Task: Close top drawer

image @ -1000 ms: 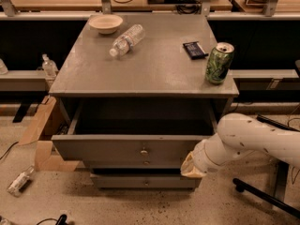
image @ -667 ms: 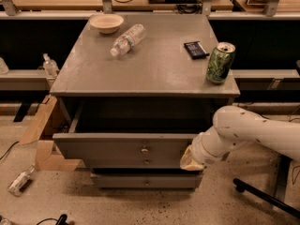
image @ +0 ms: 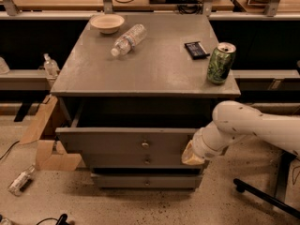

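Speckled floor (image: pixel 140 205); top drawer (image: pixel 108 142) stands pulled out; gripper (image: pixel 191 154) at its front's right end; grip state unreadable.

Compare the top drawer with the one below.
The top drawer is pulled out; the middle drawer sits further back. The top drawer's front is taller and wider than the middle drawer's. Both are grey, one centre knob each. The gripper is at the top drawer's right end.
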`<move>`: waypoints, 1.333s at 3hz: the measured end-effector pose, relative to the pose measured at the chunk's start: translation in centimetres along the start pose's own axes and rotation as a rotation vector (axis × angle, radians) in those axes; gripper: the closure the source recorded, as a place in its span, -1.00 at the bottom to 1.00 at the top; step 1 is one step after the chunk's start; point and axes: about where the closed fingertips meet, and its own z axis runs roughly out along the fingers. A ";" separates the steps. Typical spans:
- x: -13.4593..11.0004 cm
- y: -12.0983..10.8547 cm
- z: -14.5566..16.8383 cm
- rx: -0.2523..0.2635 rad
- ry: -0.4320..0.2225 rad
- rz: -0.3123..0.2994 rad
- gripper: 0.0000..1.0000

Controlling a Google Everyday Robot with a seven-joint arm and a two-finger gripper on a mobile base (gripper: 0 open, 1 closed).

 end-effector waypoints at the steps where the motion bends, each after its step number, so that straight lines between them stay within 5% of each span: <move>1: 0.8 -1.5 0.3 0.004 0.011 0.017 1.00; 2: 1.3 -2.8 0.2 0.018 0.044 0.042 0.69; 4: 1.2 -2.5 0.4 0.012 0.041 0.041 -0.23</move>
